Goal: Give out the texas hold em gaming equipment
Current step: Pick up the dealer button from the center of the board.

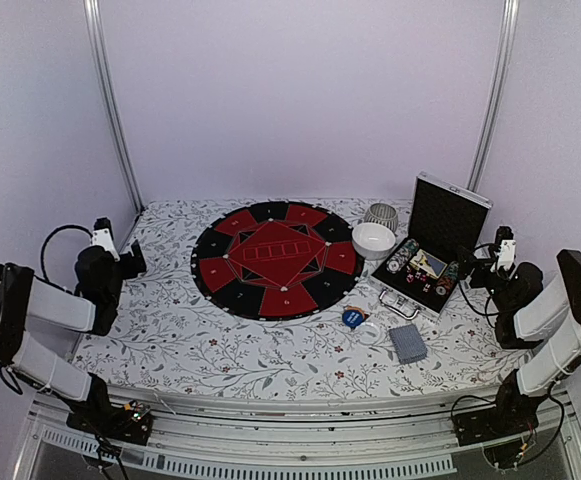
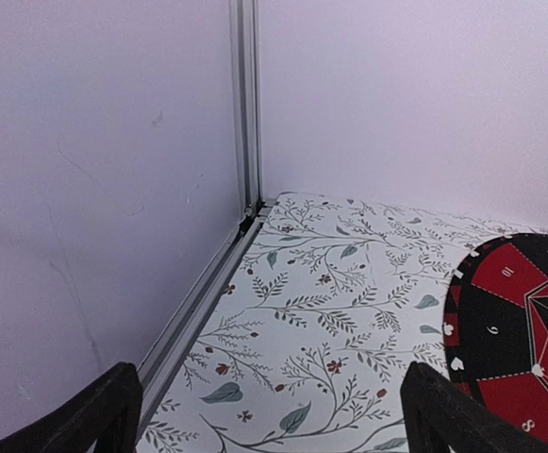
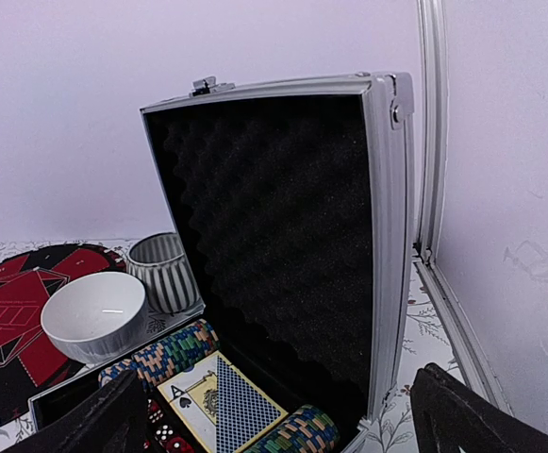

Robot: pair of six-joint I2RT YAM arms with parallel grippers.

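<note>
Two hands, both spread wide, nothing gripped! The left hand (image 2: pixel 274 423) hovers at far left over the desk (image 1: pixel 170 340); the right hand (image 3: pixel 274 415) faces the open case (image 3: pixel 283 217) at right. Chips (image 3: pixel 172 349) and a card (image 3: pixel 219 401) sit inside it. A card deck (image 1: pixel 407 343) and a blue disc (image 1: pixel 353 318) lie on the desk, lower right of the round mat (image 1: pixel 275 258).

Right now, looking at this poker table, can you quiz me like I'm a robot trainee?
1. True or false: the silver-edged case is shut.
2. What lies on the floral tablecloth outside the case? A deck of cards, B spoon, C ball.
3. Are the left gripper and right gripper open or shut?
Key: 1 false, it stands open. 2 A. 3 Both open, holding nothing.
</note>
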